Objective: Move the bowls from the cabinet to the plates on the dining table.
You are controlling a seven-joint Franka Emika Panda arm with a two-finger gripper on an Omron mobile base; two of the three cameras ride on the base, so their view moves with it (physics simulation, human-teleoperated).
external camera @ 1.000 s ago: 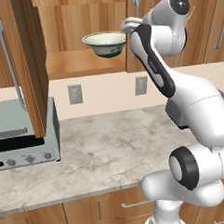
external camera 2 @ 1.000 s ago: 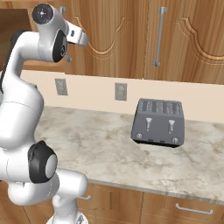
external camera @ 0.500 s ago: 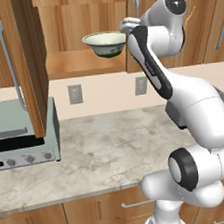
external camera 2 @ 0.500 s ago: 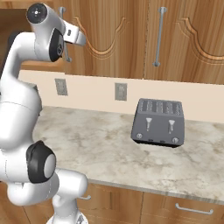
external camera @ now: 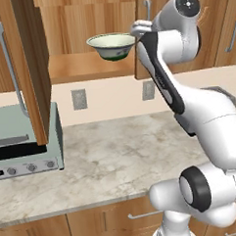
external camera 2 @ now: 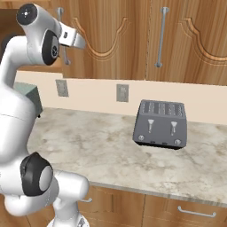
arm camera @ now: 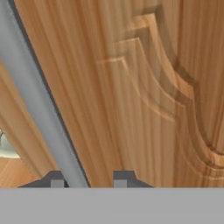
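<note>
Beside the gripper (arm camera: 87,177), to its left, the bowl (external camera: 112,45) sits on the open cabinet (external camera: 83,68) shelf; fingers straddle the vertical door handle (arm camera: 37,103), grip undeterminable.

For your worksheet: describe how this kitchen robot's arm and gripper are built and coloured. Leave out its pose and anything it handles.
The arm is made of smooth, glossy white rounded shells. Its joints are white, and round black caps sit at the elbow and near the base. A black strip runs along the forearm. The gripper ends in two small, dark grey, square-edged fingertips. No cables are visible.
</note>
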